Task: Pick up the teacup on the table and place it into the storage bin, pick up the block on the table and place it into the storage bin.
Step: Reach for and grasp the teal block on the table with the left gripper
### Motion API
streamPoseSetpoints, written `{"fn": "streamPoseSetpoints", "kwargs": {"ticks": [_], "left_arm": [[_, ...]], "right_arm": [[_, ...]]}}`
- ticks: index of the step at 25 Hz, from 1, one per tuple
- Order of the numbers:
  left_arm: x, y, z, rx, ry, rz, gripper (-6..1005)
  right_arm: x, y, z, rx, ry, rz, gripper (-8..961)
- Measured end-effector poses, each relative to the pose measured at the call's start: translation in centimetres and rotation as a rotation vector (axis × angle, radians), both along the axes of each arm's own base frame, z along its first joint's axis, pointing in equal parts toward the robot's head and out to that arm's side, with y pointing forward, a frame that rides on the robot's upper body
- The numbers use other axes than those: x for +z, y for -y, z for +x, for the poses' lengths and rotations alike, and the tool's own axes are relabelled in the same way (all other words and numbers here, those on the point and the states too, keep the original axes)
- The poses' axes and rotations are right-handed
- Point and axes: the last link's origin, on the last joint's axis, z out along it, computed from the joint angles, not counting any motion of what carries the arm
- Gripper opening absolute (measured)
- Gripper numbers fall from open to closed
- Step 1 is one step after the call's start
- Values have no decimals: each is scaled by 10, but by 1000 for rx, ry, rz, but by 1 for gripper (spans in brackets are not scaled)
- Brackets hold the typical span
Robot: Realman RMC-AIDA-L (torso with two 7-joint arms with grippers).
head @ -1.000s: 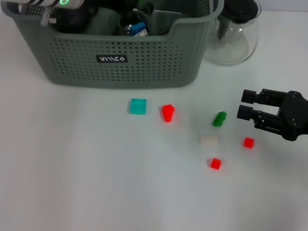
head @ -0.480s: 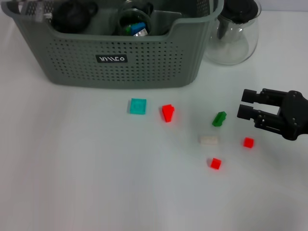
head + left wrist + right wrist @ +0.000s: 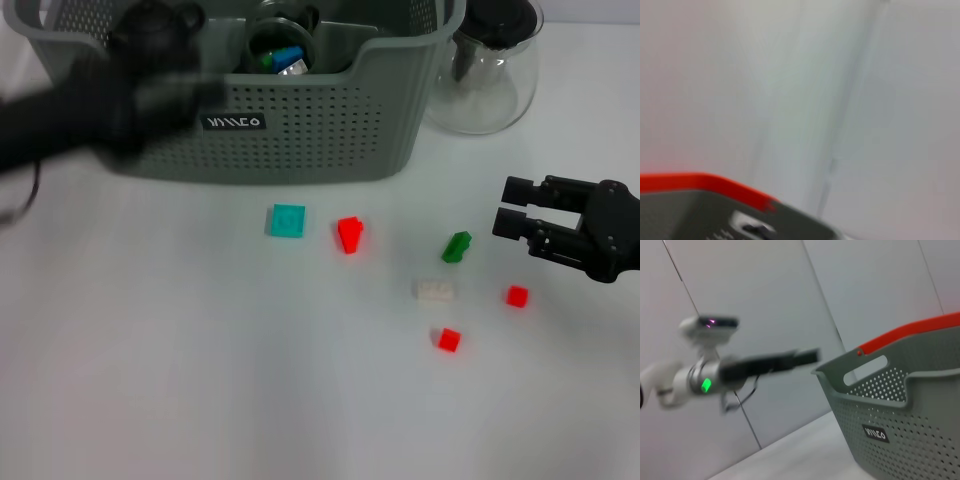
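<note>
The grey-green storage bin (image 3: 300, 140) stands at the back of the table, and its orange handle clip (image 3: 910, 332) shows in the right wrist view. A dark rounded thing (image 3: 150, 22), possibly the teacup, lies in the bin's left part. Several small blocks lie on the table: teal (image 3: 287, 220), red (image 3: 349, 234), green (image 3: 457, 246), white (image 3: 434, 291) and two more red ones (image 3: 516, 296) (image 3: 449, 340). My right gripper (image 3: 513, 206) hovers open just right of the green block, holding nothing. My left gripper (image 3: 195, 95) is a dark blur in front of the bin's left side.
A clear glass teapot (image 3: 490, 65) with a dark lid stands right of the bin. Inside the bin, a round vessel (image 3: 280, 48) holds blue and green pieces. The left wrist view shows only the bin's rim (image 3: 715, 210) and a wall.
My left arm has left the bin's back left corner and swung across the bin's left front. The right gripper and the blocks have stayed put.
</note>
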Motion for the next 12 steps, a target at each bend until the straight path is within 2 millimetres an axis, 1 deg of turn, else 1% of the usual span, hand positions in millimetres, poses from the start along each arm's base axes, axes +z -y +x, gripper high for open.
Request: {"fn": "streamPoseSetpoints", "kwargs": {"ticks": [2, 5, 7, 8, 12], "left_arm": [[-13, 26, -17, -77, -39, 12, 553], [-41, 45, -35, -110, -117, 3, 554], [-60, 46, -43, -96, -173, -10, 554], [-73, 43, -47, -84, -202, -22, 555], [-100, 26, -53, -40, -278, -29, 556]], "right_arm": [[0, 0, 0, -3, -2, 1, 535], [1, -1, -1, -2, -4, 1, 535], [0, -2, -2, -4, -7, -2, 535], [0, -2, -2, -5, -8, -4, 534], [0, -2, -2, -8, -8, -8, 534]]}}
